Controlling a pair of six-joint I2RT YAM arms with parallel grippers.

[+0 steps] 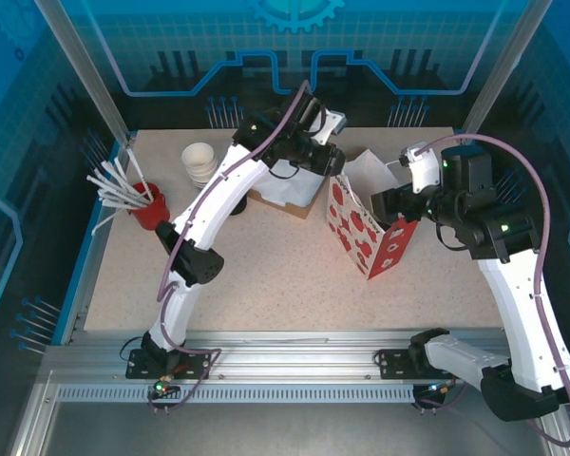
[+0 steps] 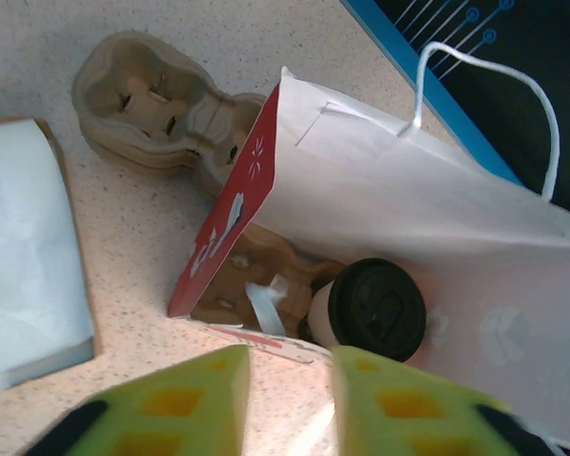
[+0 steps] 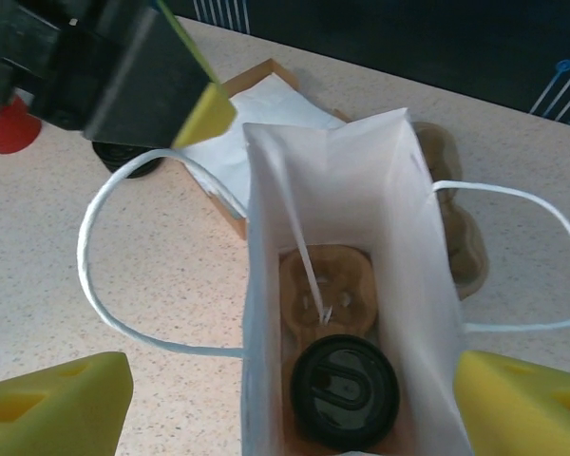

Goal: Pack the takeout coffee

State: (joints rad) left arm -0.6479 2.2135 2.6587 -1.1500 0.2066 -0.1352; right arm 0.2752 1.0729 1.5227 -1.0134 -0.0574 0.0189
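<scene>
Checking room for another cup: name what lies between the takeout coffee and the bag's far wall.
The cardboard carrier's empty socket, with a white strip hanging over it, in the right wrist view.

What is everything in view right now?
coffee: one, pale cup with black lid, inside the bag.
bag: one, red and white, open, right of centre.
packed carrier: one, brown, in the bag under the coffee.
spare carrier: one, brown, on the table beside the bag.
box: one, brown with white paper, left of the bag.
cups: one stack, white, far side.
holder: one, red, with white sticks, left edge.
lids: count unclear, black, beside the box.
table: one, speckled beige.
left gripper: one, yellow-padded, open, by the bag's mouth.
right gripper: one, yellow-padded, open, fingers either side of the bag.
</scene>
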